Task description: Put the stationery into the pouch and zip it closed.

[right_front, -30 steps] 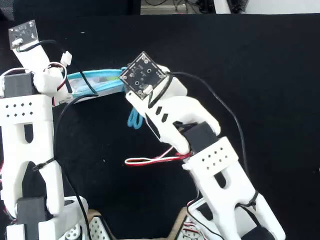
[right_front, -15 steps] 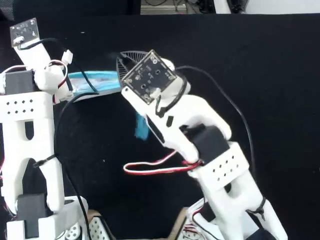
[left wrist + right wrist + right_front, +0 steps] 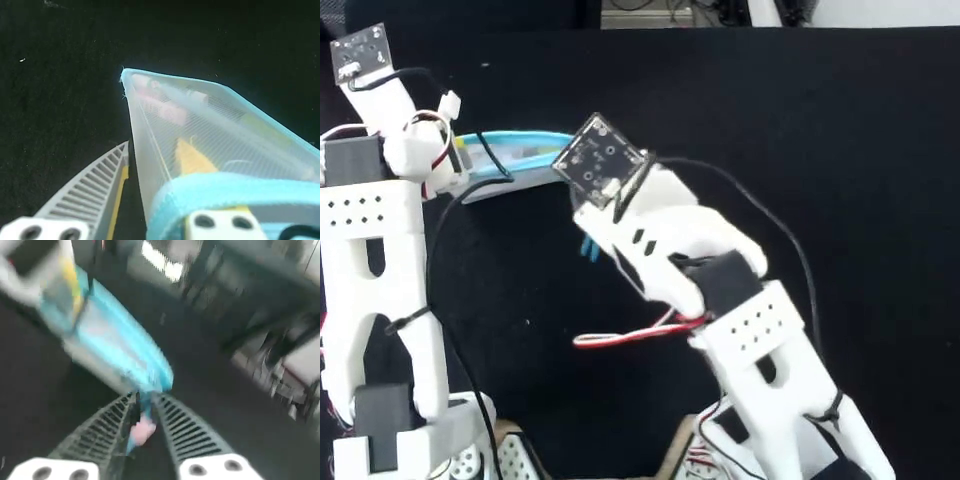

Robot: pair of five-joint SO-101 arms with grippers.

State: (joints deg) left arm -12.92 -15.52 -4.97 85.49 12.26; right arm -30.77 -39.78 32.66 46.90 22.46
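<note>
A translucent mesh pouch (image 3: 515,160) with light blue trim hangs above the black table (image 3: 840,150), stretched between the two arms. My left gripper (image 3: 155,150) is part open at one end of the pouch (image 3: 210,125). Pink and white stationery (image 3: 165,107) shows through the mesh near the far corner. My right gripper (image 3: 145,402) is at the other end of the pouch (image 3: 110,340), its fingers (image 3: 190,435) slightly open around a blue pull strap (image 3: 145,405) with something pink below it. In the high view the strap (image 3: 588,245) dangles under the right arm's wrist (image 3: 650,220).
The black table stretches wide to the right and at the back. Red and white cables (image 3: 630,332) loop beside the right arm. The left arm's white body (image 3: 375,260) stands along the left edge. Room furniture lies beyond the table's far edge.
The right arm swung up, then came down and turned again. The blue strap shifted under it. The pouch's right end has dropped a little and the left arm tipped slightly back.
</note>
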